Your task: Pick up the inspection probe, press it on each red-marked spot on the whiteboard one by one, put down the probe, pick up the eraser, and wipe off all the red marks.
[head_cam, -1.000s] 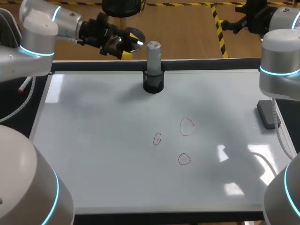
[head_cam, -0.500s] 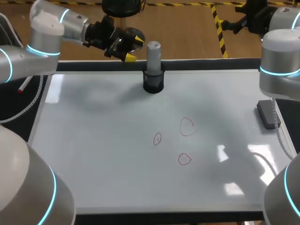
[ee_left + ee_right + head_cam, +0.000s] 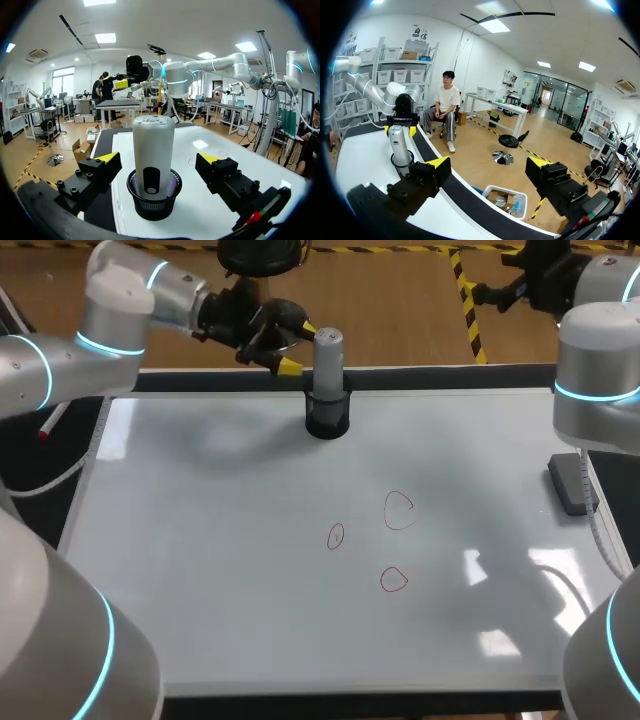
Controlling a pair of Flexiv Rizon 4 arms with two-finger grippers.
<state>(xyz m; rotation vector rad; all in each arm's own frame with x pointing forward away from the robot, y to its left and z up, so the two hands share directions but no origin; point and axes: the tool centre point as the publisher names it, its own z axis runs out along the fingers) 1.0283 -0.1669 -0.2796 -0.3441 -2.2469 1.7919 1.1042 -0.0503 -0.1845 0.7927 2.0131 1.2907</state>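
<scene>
The left hand (image 3: 159, 158) stood open, just short of the inspection probe (image 3: 152, 150). The probe stood upright in a black mesh holder (image 3: 152, 200) near the whiteboard's (image 3: 200, 570) far edge. Bare board lay between holder and three red marks (image 3: 399, 510). The eraser (image 3: 572, 483) lay at the board's right edge. The right hand (image 3: 487, 162) hung open beyond the counter's (image 3: 450, 377) far edge. Print atop the probe was unreadable.
</scene>
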